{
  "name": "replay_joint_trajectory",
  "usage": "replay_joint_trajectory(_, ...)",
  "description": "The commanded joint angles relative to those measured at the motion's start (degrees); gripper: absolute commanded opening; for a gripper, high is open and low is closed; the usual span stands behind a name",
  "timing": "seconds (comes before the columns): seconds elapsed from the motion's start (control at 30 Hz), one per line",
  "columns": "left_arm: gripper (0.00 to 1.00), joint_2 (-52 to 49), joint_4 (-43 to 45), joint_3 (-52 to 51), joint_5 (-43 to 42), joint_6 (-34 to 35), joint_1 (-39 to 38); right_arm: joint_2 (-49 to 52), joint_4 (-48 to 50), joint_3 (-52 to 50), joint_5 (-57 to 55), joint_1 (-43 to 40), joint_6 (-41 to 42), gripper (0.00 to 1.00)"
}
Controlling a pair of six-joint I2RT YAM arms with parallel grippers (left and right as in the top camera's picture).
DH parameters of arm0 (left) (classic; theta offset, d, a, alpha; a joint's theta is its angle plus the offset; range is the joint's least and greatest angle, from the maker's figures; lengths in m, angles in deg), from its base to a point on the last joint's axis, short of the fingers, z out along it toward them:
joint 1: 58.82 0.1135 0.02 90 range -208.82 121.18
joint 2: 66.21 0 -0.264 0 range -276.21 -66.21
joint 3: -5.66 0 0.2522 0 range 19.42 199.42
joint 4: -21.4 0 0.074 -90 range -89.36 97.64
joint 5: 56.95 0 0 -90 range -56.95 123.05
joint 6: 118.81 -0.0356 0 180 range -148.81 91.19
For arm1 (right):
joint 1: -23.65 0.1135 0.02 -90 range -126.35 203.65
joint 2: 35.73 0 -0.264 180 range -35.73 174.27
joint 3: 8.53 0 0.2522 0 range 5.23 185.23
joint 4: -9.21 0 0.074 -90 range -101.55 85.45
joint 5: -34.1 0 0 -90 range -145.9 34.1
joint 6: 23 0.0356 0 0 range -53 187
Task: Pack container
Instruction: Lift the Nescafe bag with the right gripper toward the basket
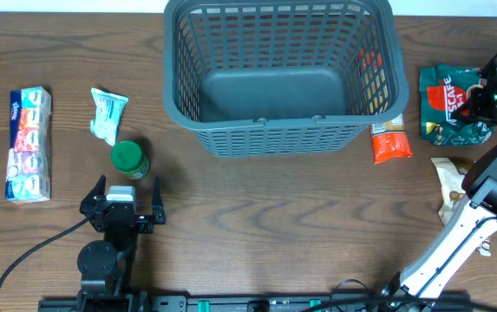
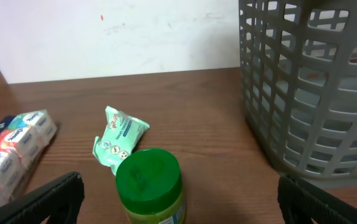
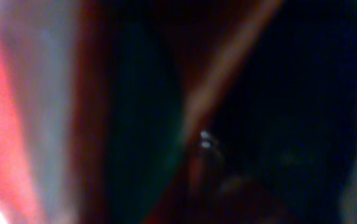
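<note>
- Most likely a robot lab or test bench rather than a home, though little of the room shows.
- A black rail (image 1: 231,303) at the near edge of the wood-grain table (image 1: 257,217) carries the left arm (image 1: 101,258) and right arm (image 1: 456,234); a loose cable (image 1: 22,260) trails beside it.
- A bare white wall (image 2: 134,37) stands behind.
- Goods lie spaced like samples: tissue pack (image 1: 29,143), green-lidded jar (image 1: 129,159), coffee bag (image 1: 447,104), grey basket (image 1: 283,137).

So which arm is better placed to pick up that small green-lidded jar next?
Probably the left arm. Its jaws stand open right in front of the small green-lidded jar, facing it. The right arm is far off, past the large grey plastic basket, over a green-and-red pouch.
</note>
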Motion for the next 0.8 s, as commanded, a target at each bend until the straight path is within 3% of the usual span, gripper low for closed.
replay_joint_trajectory(0.0, 0.99, 0.35, -0.59, -1.57, 0.09, -0.33, -0.02, 5.86, -1.44, -3.96, 2.16, 0.81, 2.91, 0.02)
replay_joint_trajectory(0.4, 0.99, 0.35, -0.59, -1.57, 0.09, -0.33, -0.02, 1.92, -1.49, -1.86, 2.99, 0.83, 6.45, 0.01)
replay_joint_trajectory(0.77, 0.99, 0.35, -0.59, -1.57, 0.09, -0.33, -0.02, -9.97, -0.81, 3.19, 3.39, 1.2, 8.26, 0.01)
